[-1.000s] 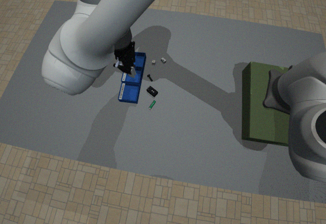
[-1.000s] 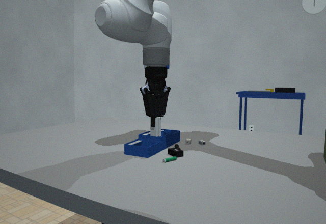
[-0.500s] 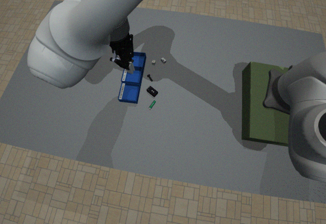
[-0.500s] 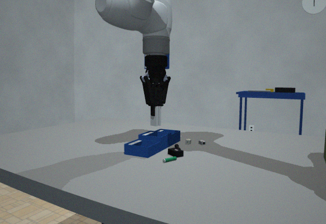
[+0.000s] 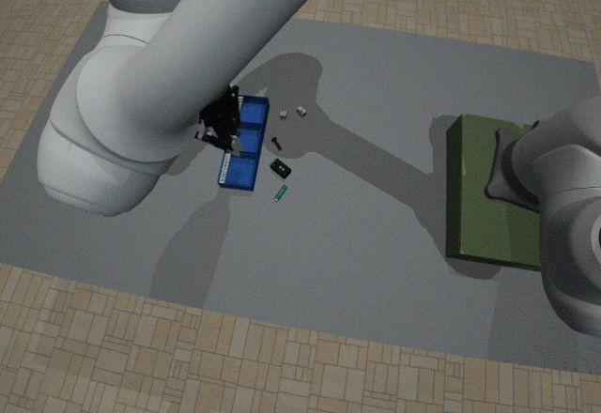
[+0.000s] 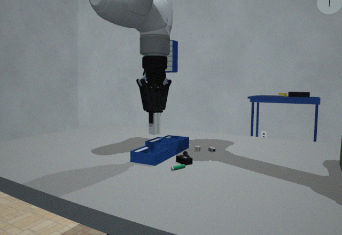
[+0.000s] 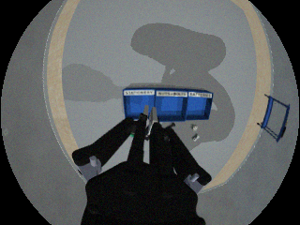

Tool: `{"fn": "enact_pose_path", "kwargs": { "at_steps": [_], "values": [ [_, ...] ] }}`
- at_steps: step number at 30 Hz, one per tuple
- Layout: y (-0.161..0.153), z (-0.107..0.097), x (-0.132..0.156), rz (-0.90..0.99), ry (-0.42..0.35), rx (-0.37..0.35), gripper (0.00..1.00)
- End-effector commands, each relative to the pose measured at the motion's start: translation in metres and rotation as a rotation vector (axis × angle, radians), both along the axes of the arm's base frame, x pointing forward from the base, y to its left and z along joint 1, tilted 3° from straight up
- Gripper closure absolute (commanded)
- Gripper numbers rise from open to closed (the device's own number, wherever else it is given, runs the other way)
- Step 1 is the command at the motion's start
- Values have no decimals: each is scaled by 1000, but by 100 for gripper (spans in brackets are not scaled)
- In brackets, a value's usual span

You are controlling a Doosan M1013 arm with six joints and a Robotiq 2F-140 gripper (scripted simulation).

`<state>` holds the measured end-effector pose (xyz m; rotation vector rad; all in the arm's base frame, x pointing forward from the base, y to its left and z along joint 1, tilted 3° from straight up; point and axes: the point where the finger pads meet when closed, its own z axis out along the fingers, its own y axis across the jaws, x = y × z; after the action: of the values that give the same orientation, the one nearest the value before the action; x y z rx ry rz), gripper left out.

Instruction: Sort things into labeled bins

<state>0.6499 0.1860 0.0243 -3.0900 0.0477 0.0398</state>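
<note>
The gripper (image 5: 237, 146) (image 6: 154, 128) (image 7: 148, 112) is hanging above the bin row, pointing down with its fingers nearly closed and gripping nothing. That narrow shape is probably serving to keep it compact over the walls.

The things are all lying on the table (image 5: 339, 253) (image 6: 220, 194) (image 7: 94, 47), beside the bins' unlabelled side: a green battery (image 5: 281, 192) (image 6: 178, 167) (image 7: 132, 135), a black box (image 5: 280, 168) (image 6: 184, 159), a dark bolt (image 5: 276, 143) (image 6: 185, 153) (image 7: 172, 125), a die (image 5: 283, 114) (image 6: 197, 148) (image 7: 194, 127) and a small greyish piece (image 5: 301, 111) (image 6: 211, 149) (image 7: 196, 138), perhaps a sharpener. The bins are standing end to end, presumably so that each label is facing the same way.

White strips are carrying dark capitals: STATIONERY on one end bin (image 5: 238, 173) (image 6: 143, 159) (image 7: 139, 104), NUTS+BOLTS on the middle bin (image 5: 250, 141) (image 7: 171, 107) and BATTERIES on the other end bin (image 5: 254, 110) (image 6: 183, 143) (image 7: 198, 107). The bolt is likely belonging in the middle — the battery under its own word. The die is matching no label, so it should be staying out. Pale marks are showing on the box, too small to read; no brand is showing legibly anywhere.
</note>
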Motion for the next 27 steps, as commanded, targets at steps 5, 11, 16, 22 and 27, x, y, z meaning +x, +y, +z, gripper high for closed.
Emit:
{"fn": "enact_pose_path", "kwargs": {
  "at_steps": [5, 11, 16, 22, 27],
  "values": [
    [29, 2, -6, 0, 0, 0, 95],
    [29, -4, -6, 0, 0, 0, 95],
    [30, -17, -6, 0, 0, 0, 95],
    [30, -33, -7, 0, 0, 0, 95],
    [31, -41, -7, 0, 0, 0, 95]
  ]
}}
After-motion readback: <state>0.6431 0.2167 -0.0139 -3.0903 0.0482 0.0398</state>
